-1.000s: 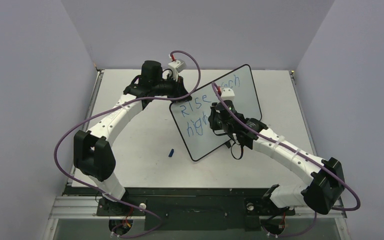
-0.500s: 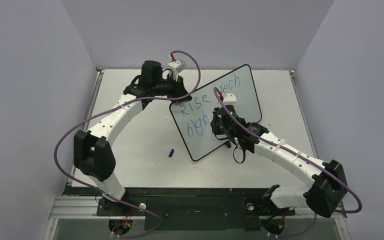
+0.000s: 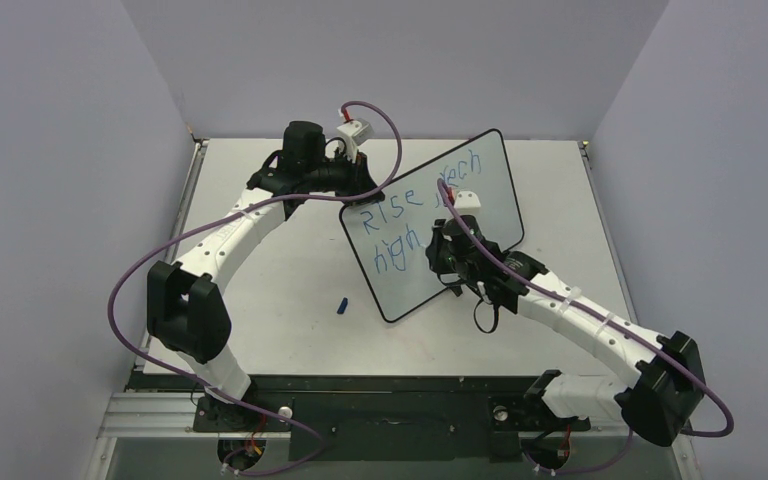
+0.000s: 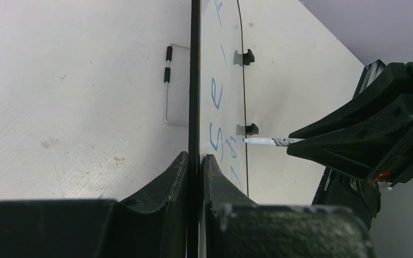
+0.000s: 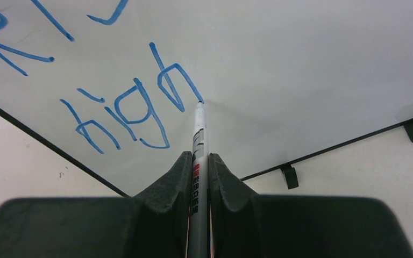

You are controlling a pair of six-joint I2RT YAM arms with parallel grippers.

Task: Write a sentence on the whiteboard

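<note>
Touching the whiteboard point(image 5: 301, 64), the marker point(image 5: 198, 134) sits clamped in right claw point(image 5: 198, 157).

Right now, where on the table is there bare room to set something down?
Bare table lies between the left arm and the whiteboard, broken only by the small blue cap, and along the far right edge beyond the whiteboard. The middle is crowded: the left claw pinches the whiteboard's edge, and the right claw presses a marker to it.

whiteboard point(image 3: 400, 285): glossy white, thin black frame | sentence point(image 5: 134, 107): blue strokes | marker point(image 5: 198, 137) in black right gripper point(image 5: 198, 157): pale grey, red and black print | bench point(image 3: 280, 270): off-white
</note>
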